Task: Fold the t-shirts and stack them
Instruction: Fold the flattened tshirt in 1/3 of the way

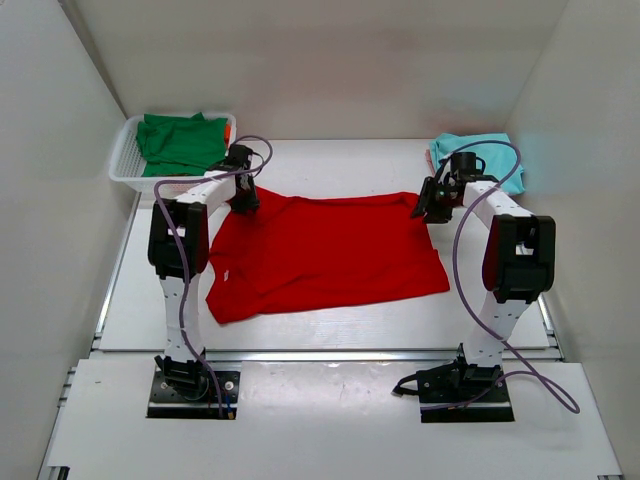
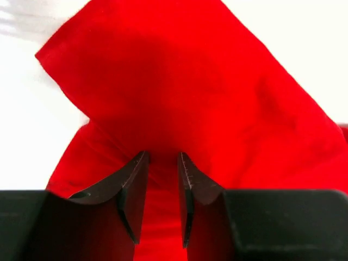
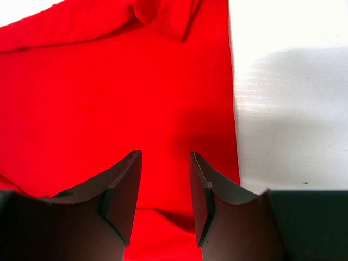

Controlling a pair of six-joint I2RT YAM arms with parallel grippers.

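Note:
A bright red t-shirt (image 1: pixel 330 250) lies spread across the middle of the table. My left gripper (image 1: pixel 246 200) is at its far left corner; in the left wrist view the jaws (image 2: pixel 163 157) are narrow, with red cloth (image 2: pixel 179 81) bunched and creased between them. My right gripper (image 1: pixel 423 207) is at the shirt's far right corner; its jaws (image 3: pixel 166 155) stand apart over flat red cloth (image 3: pixel 109 92), close to the shirt's right edge. A teal t-shirt (image 1: pixel 492 158) lies folded at the far right. A dark green t-shirt (image 1: pixel 180 142) sits in the basket.
A white mesh basket (image 1: pixel 124 165) stands at the far left corner of the table. White walls close in the left, right and back sides. Bare white table (image 3: pixel 288 109) shows to the right of the red shirt.

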